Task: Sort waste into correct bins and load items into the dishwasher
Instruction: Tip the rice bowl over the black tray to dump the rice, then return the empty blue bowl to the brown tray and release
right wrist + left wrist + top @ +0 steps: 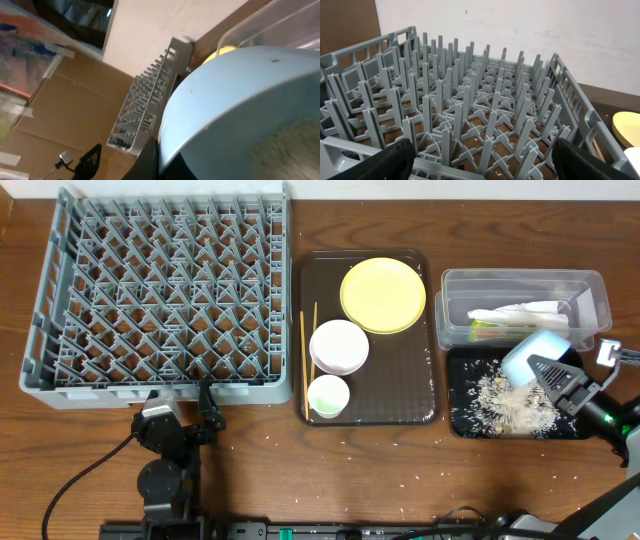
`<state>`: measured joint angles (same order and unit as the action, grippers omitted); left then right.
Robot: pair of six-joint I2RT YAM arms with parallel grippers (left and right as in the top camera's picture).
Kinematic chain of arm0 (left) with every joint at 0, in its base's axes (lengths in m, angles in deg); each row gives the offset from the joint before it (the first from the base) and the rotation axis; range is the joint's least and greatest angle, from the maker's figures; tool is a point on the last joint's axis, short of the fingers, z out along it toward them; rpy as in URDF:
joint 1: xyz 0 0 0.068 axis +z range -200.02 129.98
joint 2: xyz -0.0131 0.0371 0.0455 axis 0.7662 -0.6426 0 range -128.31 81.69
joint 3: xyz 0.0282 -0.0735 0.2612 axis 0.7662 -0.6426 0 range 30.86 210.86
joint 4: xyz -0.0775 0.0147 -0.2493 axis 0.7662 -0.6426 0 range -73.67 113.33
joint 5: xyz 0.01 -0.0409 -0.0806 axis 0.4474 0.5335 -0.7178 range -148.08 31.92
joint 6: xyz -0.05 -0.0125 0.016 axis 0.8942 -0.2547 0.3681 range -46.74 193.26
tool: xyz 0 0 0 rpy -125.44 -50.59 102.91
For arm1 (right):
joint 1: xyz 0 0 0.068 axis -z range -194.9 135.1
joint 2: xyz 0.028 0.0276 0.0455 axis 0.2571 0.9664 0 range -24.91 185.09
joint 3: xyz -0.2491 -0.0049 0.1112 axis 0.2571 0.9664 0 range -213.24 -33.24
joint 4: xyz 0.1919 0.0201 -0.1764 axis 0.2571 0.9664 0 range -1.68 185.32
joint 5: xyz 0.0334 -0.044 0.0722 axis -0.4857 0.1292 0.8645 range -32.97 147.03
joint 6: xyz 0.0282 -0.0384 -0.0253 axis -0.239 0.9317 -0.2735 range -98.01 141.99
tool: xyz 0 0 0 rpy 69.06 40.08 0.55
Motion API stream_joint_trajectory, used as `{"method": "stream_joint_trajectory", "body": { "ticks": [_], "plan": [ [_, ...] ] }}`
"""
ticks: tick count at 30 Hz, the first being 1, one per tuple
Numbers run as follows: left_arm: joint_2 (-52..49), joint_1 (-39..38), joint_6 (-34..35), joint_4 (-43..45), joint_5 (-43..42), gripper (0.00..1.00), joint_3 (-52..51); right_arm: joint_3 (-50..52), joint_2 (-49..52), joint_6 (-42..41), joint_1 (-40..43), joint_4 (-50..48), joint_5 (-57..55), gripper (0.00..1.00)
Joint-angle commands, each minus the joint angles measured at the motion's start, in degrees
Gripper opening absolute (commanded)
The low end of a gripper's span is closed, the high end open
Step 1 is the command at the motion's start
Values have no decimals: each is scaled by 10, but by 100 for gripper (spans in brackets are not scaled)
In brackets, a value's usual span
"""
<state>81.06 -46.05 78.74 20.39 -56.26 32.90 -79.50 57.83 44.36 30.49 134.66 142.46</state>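
Right gripper point(556, 376) is clamped on the light blue bowl point(528, 352), which is tipped on its side over the black tray point(460, 375) (rice point(515, 405) lies heaped beneath it). Left gripper point(206, 402) sits at the near wall of the grey dish rack point(160, 290), jaws spread wide, holding nothing.

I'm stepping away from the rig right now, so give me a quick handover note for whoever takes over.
Now: left gripper open, empty, at the front wall of the dish rack; right gripper shut on the light blue bowl, tipped over the black tray holding rice.
Done: napkin and wrapper in the clear tub.
To do: rack empty; load that bowl, plus yellow plate, white bowl, cup, chopsticks on the brown tray.
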Motion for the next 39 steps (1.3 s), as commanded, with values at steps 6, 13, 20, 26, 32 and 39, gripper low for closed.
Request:
{"method": "stream_joint_trajectory", "body": {
  "ticks": [6,13,20,26,32,39],
  "plan": [
    [3,2,-10,-10,3,88,-18,2,-10,-84,26,-52,40,1],
    [3,2,-10,-10,3,88,-18,2,-10,-200,28,-84,40,1],
    [3,2,-10,-10,3,88,-18,2,-10,-350,42,-112,40,1],
    [3,2,-9,-10,3,88,-18,2,-10,-351,43,-122,9,1],
    [3,2,-9,-10,3,88,-18,2,-28,-350,2,-121,-34,1],
    [3,2,-9,-10,3,88,-18,-5,-110,-386,-136,-121,-155,1]
  ]
}}
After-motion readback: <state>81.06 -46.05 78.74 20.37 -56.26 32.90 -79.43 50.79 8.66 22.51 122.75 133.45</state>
